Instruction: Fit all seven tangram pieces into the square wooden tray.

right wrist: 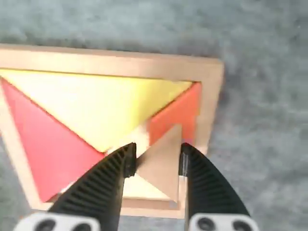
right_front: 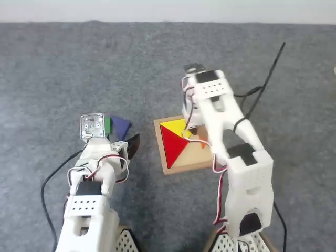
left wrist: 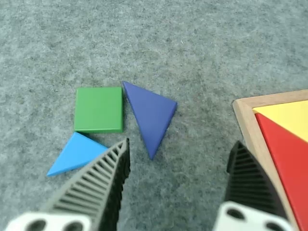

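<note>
Tangram pieces sit in two groups as I watch from here. The large yellow triangle (right wrist: 96, 98) and the large red triangle (right wrist: 43, 149) lie flat in the square wooden tray (right wrist: 211, 96). An orange piece (right wrist: 180, 113) is tucked into the tray corner against the yellow one. My right end effector (right wrist: 156, 149) hangs over that same corner, clenched on a small tan triangle (right wrist: 161, 168), one finger pressing on each side of it. The piece looks tilted and not yet seated, though I cannot tell how far it is above the tray floor.

Off the tray, on the grey table (right_front: 79, 63) by the left arm, a green square (left wrist: 98, 108), a dark blue triangle (left wrist: 151, 113) and a light blue triangle (left wrist: 74, 154) lie close together, the square almost touching both triangles. My left end effector (left wrist: 182, 144) hovers over them, released and spread wide, grasping nothing, with the dark blue triangle nearest its gap.

I judge the step in hand to be seating the tan triangle beside the orange piece, roughly the task's midpoint. Next I would square its edges to its neighbours, lower it flat, then let go without nudging the orange piece. After that, the dark blue triangle looks the easiest pick for the left arm
</note>
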Controlling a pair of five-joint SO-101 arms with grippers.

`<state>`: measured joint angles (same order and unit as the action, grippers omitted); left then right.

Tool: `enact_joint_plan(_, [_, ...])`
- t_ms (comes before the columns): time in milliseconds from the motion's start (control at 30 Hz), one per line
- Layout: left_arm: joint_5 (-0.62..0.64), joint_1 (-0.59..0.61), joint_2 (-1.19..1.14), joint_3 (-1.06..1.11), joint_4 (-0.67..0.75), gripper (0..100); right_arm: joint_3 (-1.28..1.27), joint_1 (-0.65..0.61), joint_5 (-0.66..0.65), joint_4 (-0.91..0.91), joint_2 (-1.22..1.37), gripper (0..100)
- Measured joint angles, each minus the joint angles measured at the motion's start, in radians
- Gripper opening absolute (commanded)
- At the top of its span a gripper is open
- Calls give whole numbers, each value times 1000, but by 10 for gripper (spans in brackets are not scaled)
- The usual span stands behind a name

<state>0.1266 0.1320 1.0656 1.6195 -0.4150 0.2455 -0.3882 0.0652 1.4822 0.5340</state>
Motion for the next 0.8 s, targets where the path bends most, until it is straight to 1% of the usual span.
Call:
enact_joint_plan(100, [0,0,0,0,0,313,0,-14,54,0,0,95])
enact_joint_plan(233, [0,0,0,0,0,313,0,-14,86,5,0,95])
enact_joint_plan(367, [0,0,0,0,0,313,0,-35,147,21,0,95])
enact_joint_plan(467, [0,0,0,0,0,313,0,-49,241,23,0,95])
enact_joint_plan(633, [0,0,0,0,0,313,0,-68,459,25,0,95])
enact_joint_plan(700, [0,0,0,0,0,313,0,-69,506,25,0,95])
enact_joint_plan(800, [0,0,0,0,0,313,0,-72,543,25,0,95])
